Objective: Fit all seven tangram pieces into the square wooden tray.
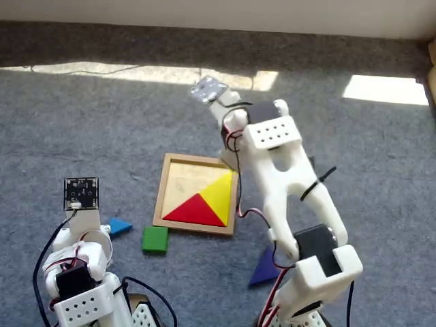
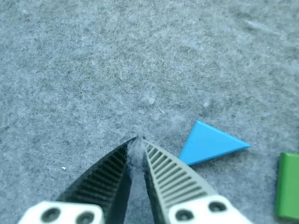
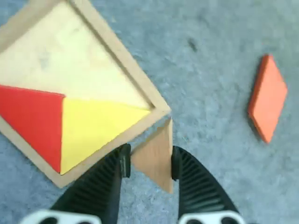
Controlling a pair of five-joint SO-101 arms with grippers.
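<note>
1. The left gripper (image 2: 138, 142) hangs low over the grey carpet (image 1: 88, 129). Its jaws are pressed together, the tips meet, and nothing is between them.
2. Just beside those tips a blue triangle (image 2: 208, 144) lies flat on the carpet. Near it is a green square (image 1: 155, 240). The left wrist view cuts the square off at the frame edge, while the high view shows it whole.
3. A dark blue triangle (image 1: 264, 269) lies close to the right arm's base. The arm and a cable hide part of it.
4. The square wooden tray (image 1: 160, 189) rests on the carpet between the two arms. A red triangle (image 1: 194, 211) and a yellow triangle (image 1: 218, 191) sit inside it edge to edge, and the rest of the floor is bare wood.
5. The right gripper (image 3: 150, 151) is at the tray's far right corner, just outside the rim. Its jaws pinch a tan wooden triangle (image 3: 156, 163) by two sides. Whether that piece touches the rim or the carpet is hard to make out.
6. Farther out, an orange parallelogram (image 3: 267, 98) lies flat on the carpet, well apart from the tray.
</note>
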